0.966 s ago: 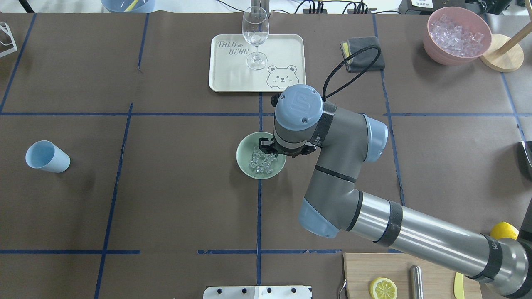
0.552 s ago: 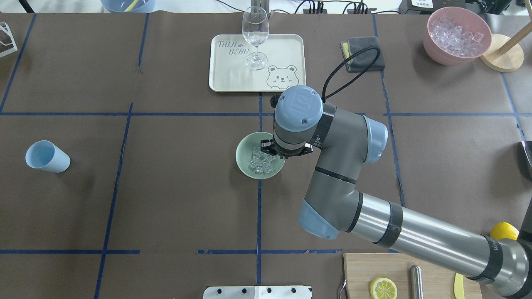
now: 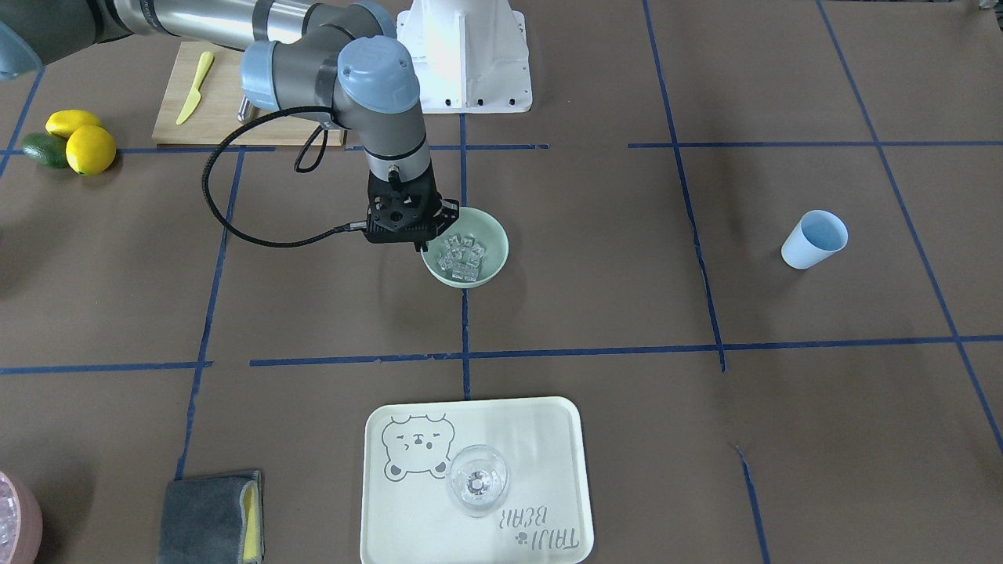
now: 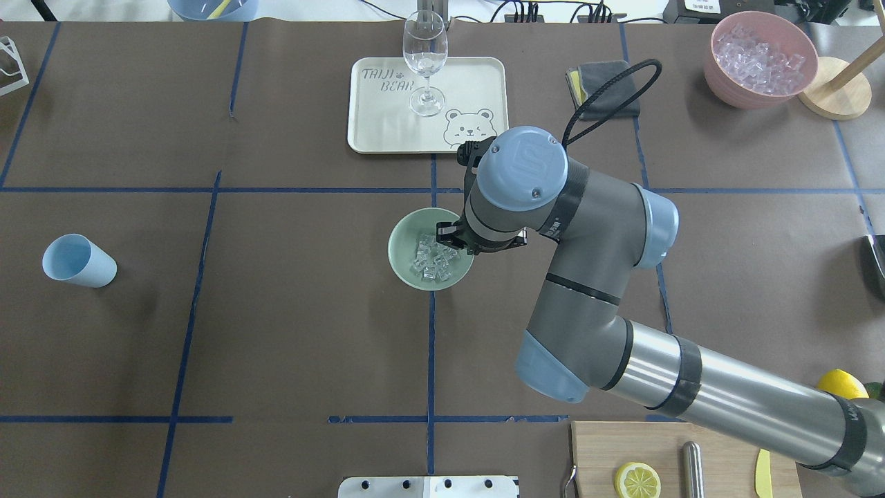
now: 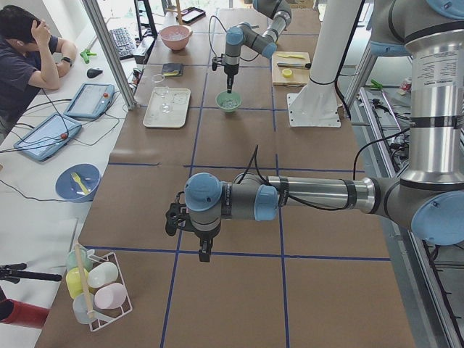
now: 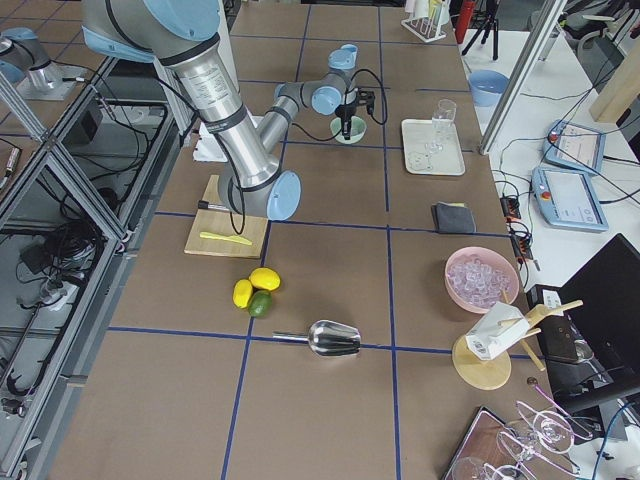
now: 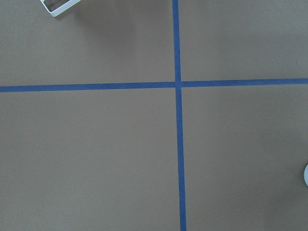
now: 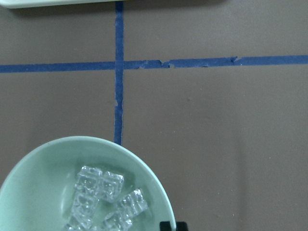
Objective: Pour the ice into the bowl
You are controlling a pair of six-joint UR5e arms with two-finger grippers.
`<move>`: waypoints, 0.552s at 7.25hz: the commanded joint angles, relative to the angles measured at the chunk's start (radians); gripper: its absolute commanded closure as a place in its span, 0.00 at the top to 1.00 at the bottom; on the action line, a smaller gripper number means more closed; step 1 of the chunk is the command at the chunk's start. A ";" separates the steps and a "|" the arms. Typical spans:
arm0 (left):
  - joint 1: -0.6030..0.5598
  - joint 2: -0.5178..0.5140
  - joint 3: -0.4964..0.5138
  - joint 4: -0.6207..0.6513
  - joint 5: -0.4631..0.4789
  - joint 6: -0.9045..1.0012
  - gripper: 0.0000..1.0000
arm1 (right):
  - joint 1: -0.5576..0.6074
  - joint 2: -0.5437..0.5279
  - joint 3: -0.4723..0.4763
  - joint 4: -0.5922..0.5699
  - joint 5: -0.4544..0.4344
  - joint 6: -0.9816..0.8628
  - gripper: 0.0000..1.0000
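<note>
- Nearest the robot, on the right, a pale wooden cutting board (image 4: 594, 449) holds a round yellow lemon slice (image 4: 637, 480). Neither one is part of this job.
- Way off at the robot's left end of the table, the left gripper (image 5: 205, 250) hangs over bare brown paper. Only a side camera shows it, so I cannot tell if its fingers are apart or together.
- Out on the left, well apart from the rest, a light blue plastic cup (image 4: 77, 260) stands upright.
- At the middle of the table is the round pale mint-green plastic bowl (image 4: 404, 242). The small heap of clear ice cubes (image 4: 430, 263) sits inside it.
- The right gripper (image 3: 423, 244) points down at the bowl's right edge. One black fingertip (image 8: 168, 226) shows right by the rim. It looks pinched on that rim.
- I think the pouring is done, since the ice is in the bowl. The step now looks like lifting or carrying the bowl.
- The next move needs a level bowl and a slow arm. It is held by one edge only, so it could tip and spill cubes.
- Farther away, a cream plastic tray with a bear on it (image 4: 477, 83) holds a clear wine glass (image 4: 424, 52).
- At the far right, a round pink bowl (image 4: 726, 93) holds more ice.
- Since a second ago, the green bowl has slid a little far and left and looks a bit bigger, so it has likely gone up. The right arm has risen too. The cup, tray and glass have not moved.
</note>
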 commanded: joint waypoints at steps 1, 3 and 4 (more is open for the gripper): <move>0.000 0.000 0.002 0.000 0.000 0.000 1.00 | 0.071 -0.097 0.141 0.008 0.081 -0.017 0.00; 0.000 0.000 -0.004 0.002 0.001 0.000 1.00 | 0.181 -0.163 0.164 0.009 0.186 -0.135 0.00; 0.000 0.000 -0.007 0.002 0.001 0.000 1.00 | 0.241 -0.226 0.163 0.036 0.225 -0.237 0.00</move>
